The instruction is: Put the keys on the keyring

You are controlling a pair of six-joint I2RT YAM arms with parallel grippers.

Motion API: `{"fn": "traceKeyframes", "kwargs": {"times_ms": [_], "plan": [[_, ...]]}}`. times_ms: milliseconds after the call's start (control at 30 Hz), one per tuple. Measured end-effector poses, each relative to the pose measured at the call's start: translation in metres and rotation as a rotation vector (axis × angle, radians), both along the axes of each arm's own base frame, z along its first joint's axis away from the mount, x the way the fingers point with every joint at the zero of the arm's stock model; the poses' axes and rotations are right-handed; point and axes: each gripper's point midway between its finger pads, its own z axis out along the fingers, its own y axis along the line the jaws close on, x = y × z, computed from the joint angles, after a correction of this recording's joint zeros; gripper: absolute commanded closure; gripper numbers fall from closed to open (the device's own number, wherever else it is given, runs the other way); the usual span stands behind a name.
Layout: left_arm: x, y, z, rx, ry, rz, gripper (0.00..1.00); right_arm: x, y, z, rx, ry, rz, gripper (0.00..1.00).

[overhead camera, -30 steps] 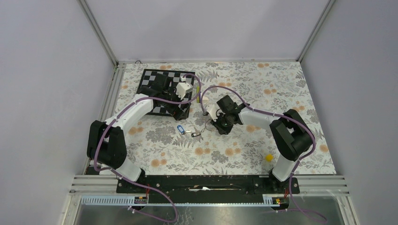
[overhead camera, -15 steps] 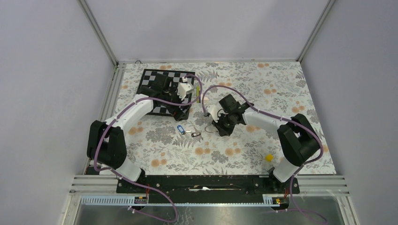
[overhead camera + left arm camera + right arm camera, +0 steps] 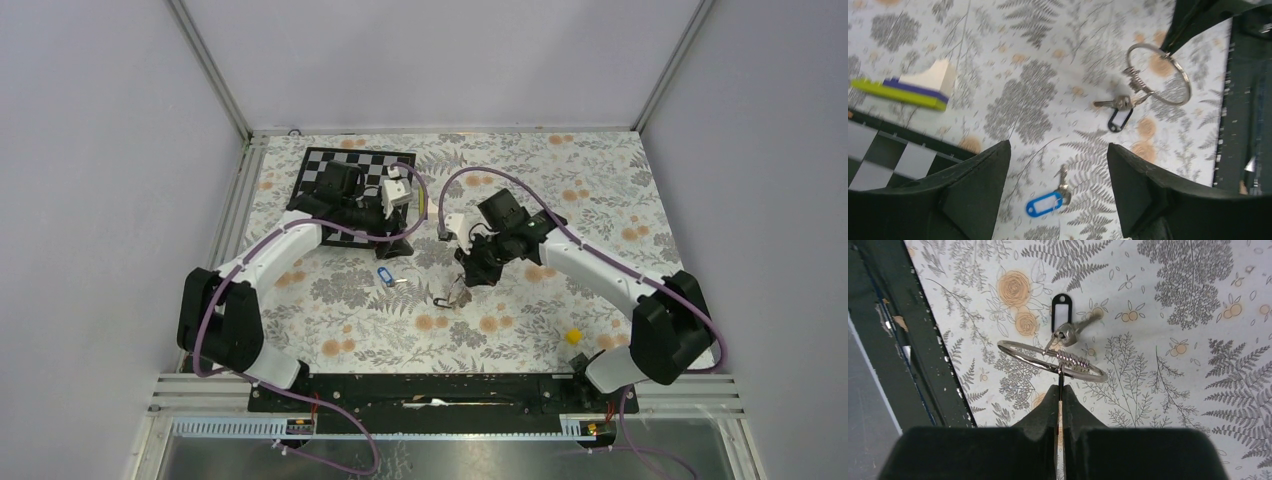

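While tight in the right hand (image 3: pixel 1060 388), keyring (image 3: pixel 1070 360) apart from blue key (image 3: pixel 1044 204).

Walled in plain pale lilac panels (image 3: pixel 440 60), edged with aluminium posts (image 3: pixel 208 68). Covered in fern-and-orange-flower print across the desk (image 3: pixel 600 180). Lit evenly. Bounded at 6 o'clock by a black rail (image 3: pixel 440 385).

A floral-printed cloth (image 3: pixel 560 180) covers the table. A black-and-white checkerboard (image 3: pixel 318 170) lies flat at its far left. Just beside the board's edge rests a cream wedge with purple and yellow-green layers (image 3: pixel 913 87). A small yellow block (image 3: pixel 572 337) sits well apart, near the front right.
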Motion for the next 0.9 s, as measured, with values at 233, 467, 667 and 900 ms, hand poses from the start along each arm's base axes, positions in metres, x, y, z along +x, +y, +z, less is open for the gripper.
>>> {"fn": "traceKeyframes", "kwargs": {"times_ms": [233,467,667,900], "plan": [[-0.029,-0.032,0.033,-0.160,0.030,-0.163,0.31,0.000,0.010,0.031,0.072,-0.030,0.041,1.00],[-0.068,-0.072,0.062,-0.259,0.050,-0.355,0.47,-0.002,0.016,0.045,0.119,-0.028,0.063,1.00],[-0.077,-0.082,0.061,-0.281,0.076,-0.409,0.51,-0.005,0.017,0.053,0.159,-0.013,0.071,1.00],[-0.084,-0.089,0.059,-0.310,0.065,-0.464,0.53,-0.003,0.015,0.062,0.213,0.010,0.056,1.00]]}}
